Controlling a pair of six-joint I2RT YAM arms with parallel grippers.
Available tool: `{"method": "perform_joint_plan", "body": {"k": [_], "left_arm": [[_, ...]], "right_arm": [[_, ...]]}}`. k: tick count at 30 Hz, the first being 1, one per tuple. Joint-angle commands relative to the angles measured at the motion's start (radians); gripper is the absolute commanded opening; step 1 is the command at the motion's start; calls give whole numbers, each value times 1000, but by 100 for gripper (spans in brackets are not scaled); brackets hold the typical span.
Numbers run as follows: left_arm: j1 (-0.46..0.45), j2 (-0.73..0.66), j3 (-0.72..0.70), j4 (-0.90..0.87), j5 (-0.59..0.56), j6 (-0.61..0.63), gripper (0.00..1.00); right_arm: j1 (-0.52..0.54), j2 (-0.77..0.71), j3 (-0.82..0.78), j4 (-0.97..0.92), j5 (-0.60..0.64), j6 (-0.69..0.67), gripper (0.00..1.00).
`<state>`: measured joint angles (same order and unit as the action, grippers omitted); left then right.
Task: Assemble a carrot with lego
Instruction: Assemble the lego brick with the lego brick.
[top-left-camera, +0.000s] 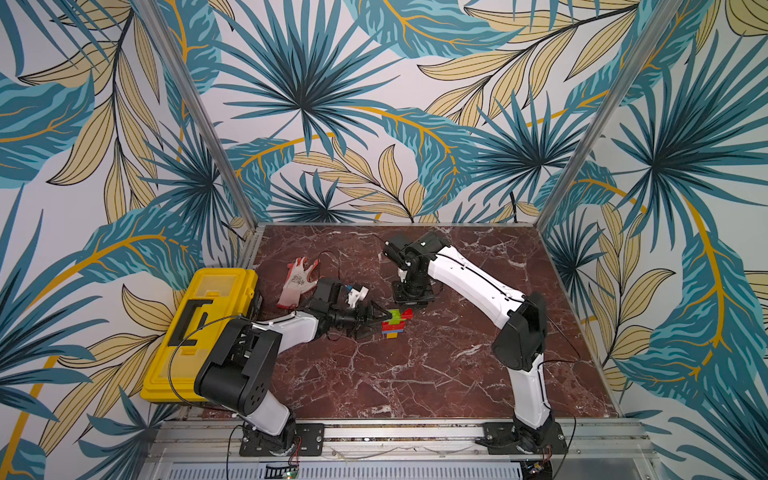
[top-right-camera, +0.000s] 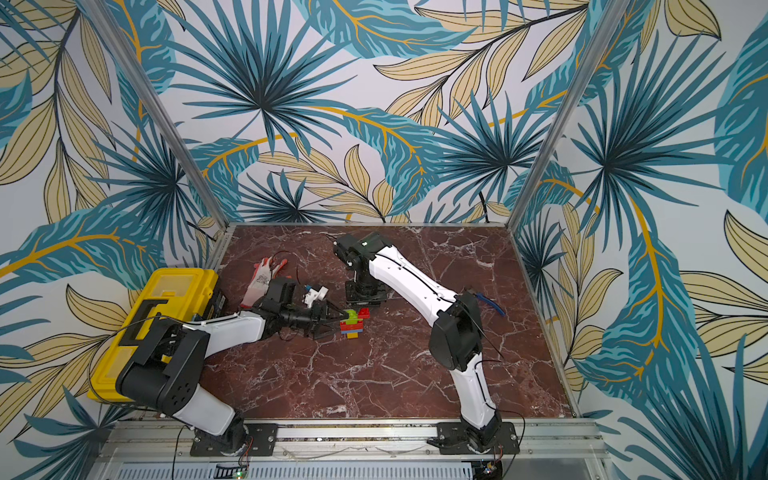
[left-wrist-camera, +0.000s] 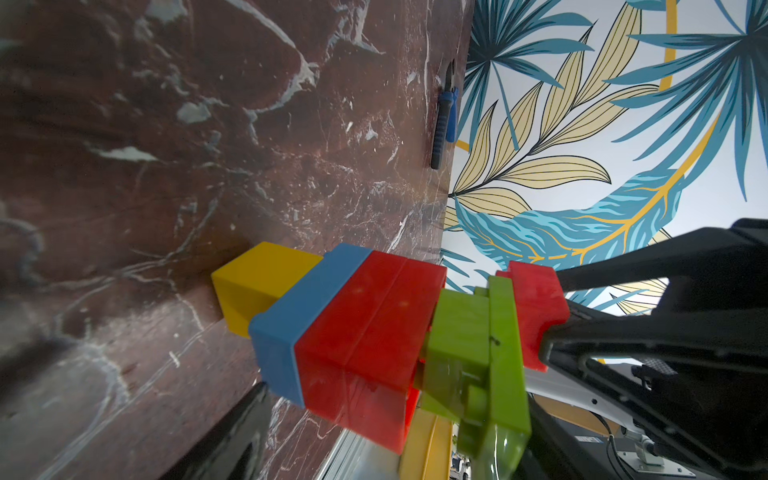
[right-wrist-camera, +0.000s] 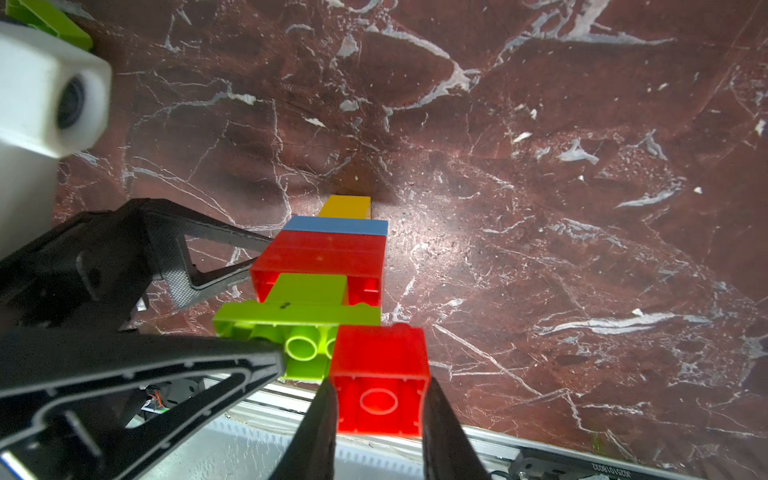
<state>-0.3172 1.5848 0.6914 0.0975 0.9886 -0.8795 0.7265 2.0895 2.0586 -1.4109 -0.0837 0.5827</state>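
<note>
The carrot (top-left-camera: 394, 326) (top-right-camera: 352, 326) stands upright mid-table: a yellow tip on the marble, then blue, two red and lime green bricks (left-wrist-camera: 365, 332) (right-wrist-camera: 320, 266). A small red brick (right-wrist-camera: 380, 361) (top-left-camera: 407, 312) sits at its top edge beside the green studs, and my right gripper (right-wrist-camera: 380, 399) is shut on it from above. My left gripper (top-left-camera: 383, 322) (right-wrist-camera: 276, 301) reaches in from the left, rolled so one finger is low and one high. It is open, with the fingertips (right-wrist-camera: 266, 245) at the stack's side.
A yellow toolbox (top-left-camera: 203, 328) sits at the left edge, with a white and red glove (top-left-camera: 297, 278) behind my left arm. Blue-handled pliers (top-right-camera: 490, 303) (left-wrist-camera: 444, 120) lie near the right wall. A loose lime green brick (right-wrist-camera: 50, 20) shows beyond the left wrist camera.
</note>
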Motion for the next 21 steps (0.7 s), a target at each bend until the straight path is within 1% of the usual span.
{"method": "perform_joint_plan", "body": {"k": [1, 4, 8, 10, 17, 21], "left_arm": [[6, 49, -41, -112, -109, 12, 85], [6, 48, -44, -112, -110, 11, 85], [6, 43, -53, -113, -110, 11, 85], [6, 43, -60, -113, -111, 11, 85], [8, 58, -85, -114, -117, 19, 85], [7, 62, -88, -113, -119, 22, 85]], "right_arm": [[14, 134, -104, -60, 86, 2, 16], [28, 161, -84, -52, 79, 13, 16], [60, 210, -29, -92, 99, 11, 16], [67, 206, -29, -89, 98, 17, 16], [68, 187, 24, -151, 167, 7, 17], [68, 186, 35, -154, 150, 3, 19]]}}
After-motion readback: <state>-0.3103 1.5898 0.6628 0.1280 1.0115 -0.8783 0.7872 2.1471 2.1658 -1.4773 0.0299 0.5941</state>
